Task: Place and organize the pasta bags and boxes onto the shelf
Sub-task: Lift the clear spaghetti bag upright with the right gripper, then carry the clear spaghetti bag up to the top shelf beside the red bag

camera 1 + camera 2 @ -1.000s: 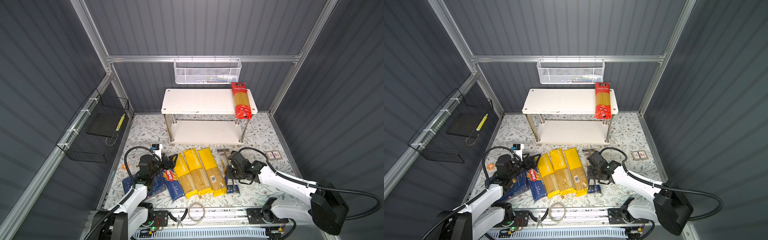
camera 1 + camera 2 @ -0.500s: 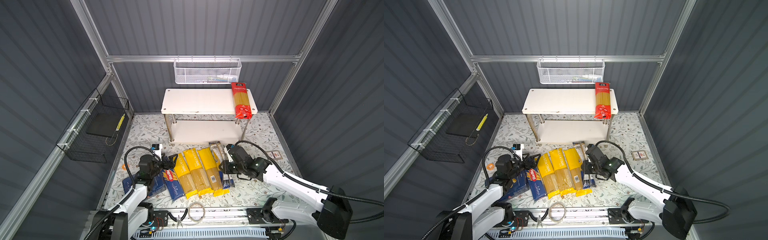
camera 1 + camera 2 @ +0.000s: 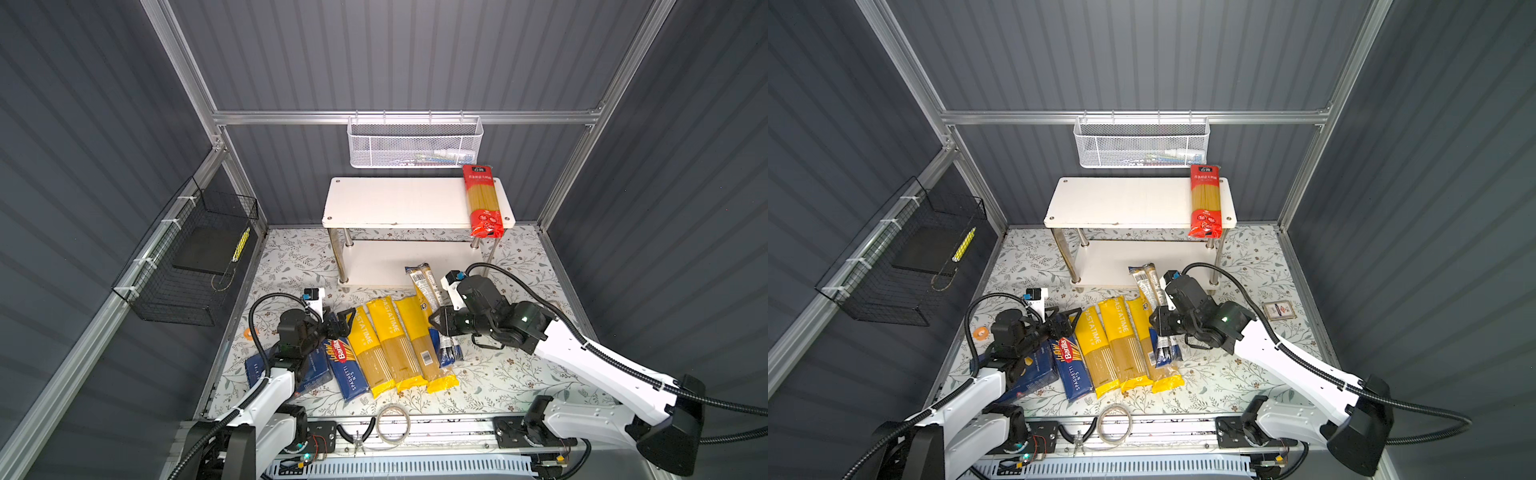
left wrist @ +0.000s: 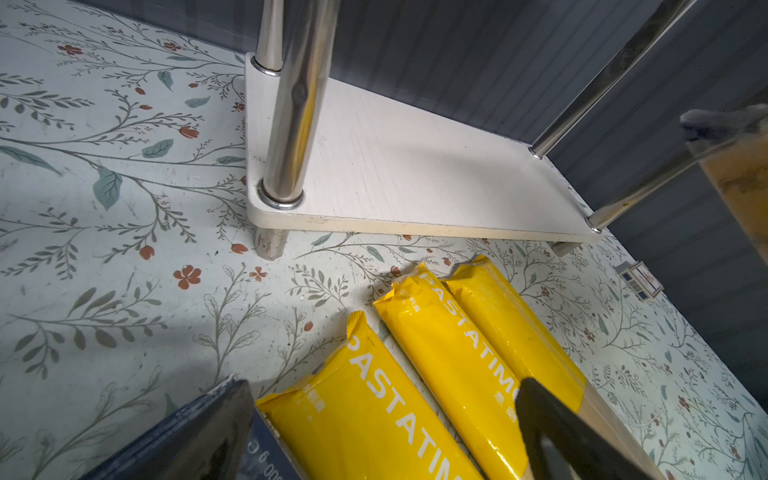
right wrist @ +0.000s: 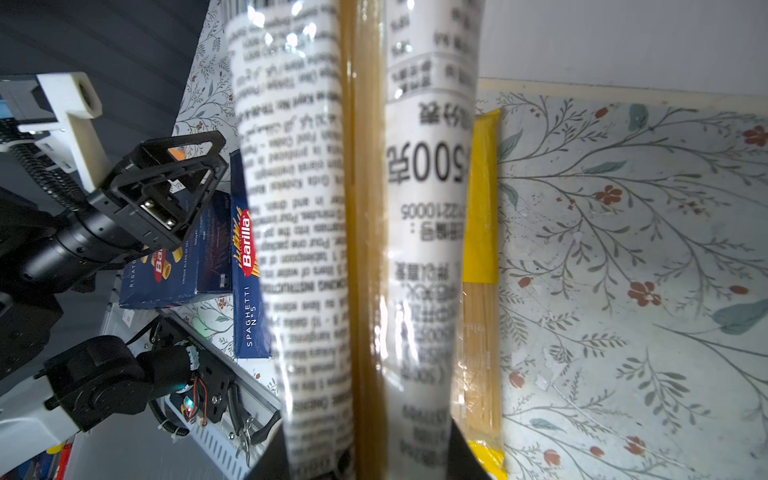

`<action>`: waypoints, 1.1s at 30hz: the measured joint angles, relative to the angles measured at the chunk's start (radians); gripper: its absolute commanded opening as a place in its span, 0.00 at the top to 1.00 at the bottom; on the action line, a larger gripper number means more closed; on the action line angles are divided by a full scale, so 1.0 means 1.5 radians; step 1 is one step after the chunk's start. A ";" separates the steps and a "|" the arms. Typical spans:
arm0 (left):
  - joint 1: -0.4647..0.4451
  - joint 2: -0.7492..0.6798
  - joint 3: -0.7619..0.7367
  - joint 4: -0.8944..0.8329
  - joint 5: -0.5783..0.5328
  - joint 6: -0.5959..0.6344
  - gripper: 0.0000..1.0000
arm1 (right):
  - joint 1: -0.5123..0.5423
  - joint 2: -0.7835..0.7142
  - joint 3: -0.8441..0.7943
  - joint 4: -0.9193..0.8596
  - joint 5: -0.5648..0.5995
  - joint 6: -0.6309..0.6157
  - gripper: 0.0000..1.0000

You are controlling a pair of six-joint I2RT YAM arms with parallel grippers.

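At lower left in both top views, the left gripper (image 3: 341, 322) hangs with fingers spread on nothing, by the wide Barilla box (image 3: 320, 372) and the narrow spaghetti box (image 3: 348, 372). The three yellow bags (image 3: 390, 349) lie edge to edge at centre. Right of them, the right gripper (image 3: 434, 325) clamps the clear bag (image 3: 423, 282), whose far end overlaps the front edge of the lower board of the shelf (image 3: 395, 203). The red bag (image 3: 483, 199) overhangs the top board's right front edge, and the board is bare to its left.

Mesh basket (image 3: 415, 145) on back wall — blk wire basket (image 3: 174, 303) left.
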 measured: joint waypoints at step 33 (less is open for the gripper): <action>0.000 0.000 0.000 -0.005 0.000 0.000 0.00 | 0.016 0.073 0.300 -0.123 -0.001 -0.051 0.77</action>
